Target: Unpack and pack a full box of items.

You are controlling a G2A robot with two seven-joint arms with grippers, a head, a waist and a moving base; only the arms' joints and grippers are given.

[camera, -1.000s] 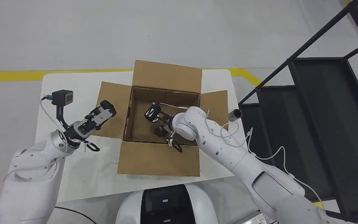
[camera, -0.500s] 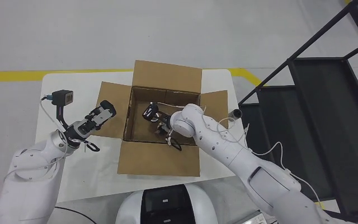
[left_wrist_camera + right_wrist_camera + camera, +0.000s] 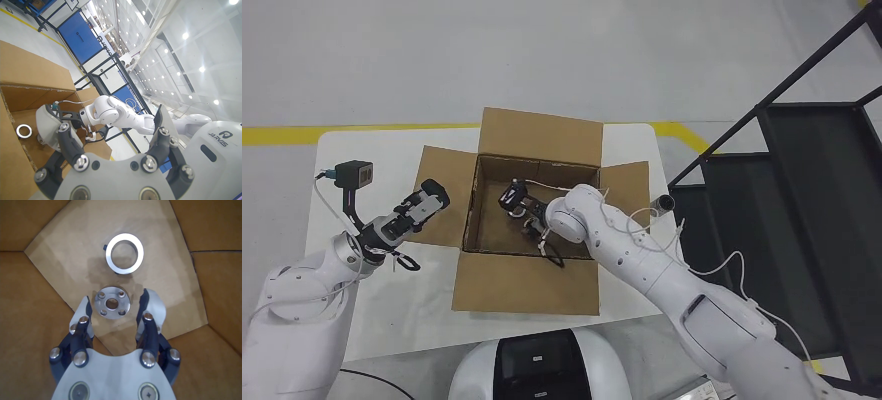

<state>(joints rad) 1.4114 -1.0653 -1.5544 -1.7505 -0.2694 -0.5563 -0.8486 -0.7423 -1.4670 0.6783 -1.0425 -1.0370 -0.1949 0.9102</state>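
An open cardboard box (image 3: 540, 132) stands on the white table (image 3: 392, 310). My right arm reaches down into it, and my right gripper (image 3: 516, 205) is low over the box floor. In the right wrist view this gripper (image 3: 116, 295) is open, its fingers either side of a flat metal flange disc (image 3: 115, 310) with several holes, not touching it. A plain metal ring (image 3: 123, 238) lies just beyond the disc; the same ring (image 3: 18, 131) shows on the box floor in the left wrist view. My left gripper (image 3: 428, 200) (image 3: 102, 111) is open and empty, above the table beside the box's left flap.
The box flaps (image 3: 437, 195) are folded outward on all sides. A black stair frame (image 3: 802, 190) stands close to the table's right edge. Bare table lies left and front-left of the box.
The right arm's wrist has shifted slightly inside the box. The left arm has stayed still.
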